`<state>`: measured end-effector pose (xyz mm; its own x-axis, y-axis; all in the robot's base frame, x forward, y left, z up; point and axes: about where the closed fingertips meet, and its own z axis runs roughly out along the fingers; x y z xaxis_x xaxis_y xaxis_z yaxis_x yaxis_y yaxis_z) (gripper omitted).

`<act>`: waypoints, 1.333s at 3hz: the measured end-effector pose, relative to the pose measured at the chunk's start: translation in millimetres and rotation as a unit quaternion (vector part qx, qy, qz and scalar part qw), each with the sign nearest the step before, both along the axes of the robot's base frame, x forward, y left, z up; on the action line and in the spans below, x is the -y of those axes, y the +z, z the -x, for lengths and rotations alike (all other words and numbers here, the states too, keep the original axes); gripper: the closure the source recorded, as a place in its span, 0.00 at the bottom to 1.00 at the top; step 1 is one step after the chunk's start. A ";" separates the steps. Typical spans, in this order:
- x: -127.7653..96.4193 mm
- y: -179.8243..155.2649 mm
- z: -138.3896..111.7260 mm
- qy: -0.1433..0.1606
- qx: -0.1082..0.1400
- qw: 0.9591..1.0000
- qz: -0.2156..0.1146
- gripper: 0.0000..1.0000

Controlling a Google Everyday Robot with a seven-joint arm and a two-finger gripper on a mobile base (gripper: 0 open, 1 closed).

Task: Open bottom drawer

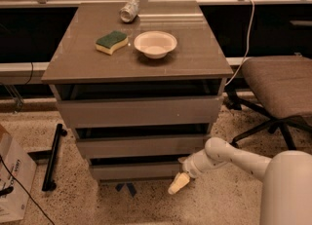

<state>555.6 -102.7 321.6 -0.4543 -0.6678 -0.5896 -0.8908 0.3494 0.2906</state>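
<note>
The bottom drawer (134, 170) is the lowest and narrowest of three grey drawer fronts in the cabinet, flat and handleless, just above the floor. It sits about flush under the middle drawer (139, 146), with a dark gap above it. My white arm reaches in from the lower right. My gripper (178, 182) is at the drawer's right end, its cream tip pointing down to the floor just below and in front of the drawer's right corner.
The cabinet top (195, 58) holds a green-and-yellow sponge (112, 41), a white bowl (155, 44) and a can lying on its side (129, 11). An office chair (280, 85) stands to the right. A cardboard box (12, 178) and a black bar (52, 157) lie at the left.
</note>
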 end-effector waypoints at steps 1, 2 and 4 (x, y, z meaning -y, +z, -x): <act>3.9 -30.3 -8.7 -0.020 -0.002 1.000 -0.004 0.00; 9.0 -51.7 -17.9 -0.042 -0.002 0.999 -0.011 0.00; 8.2 -62.6 -49.6 -0.054 0.023 0.998 -0.020 0.00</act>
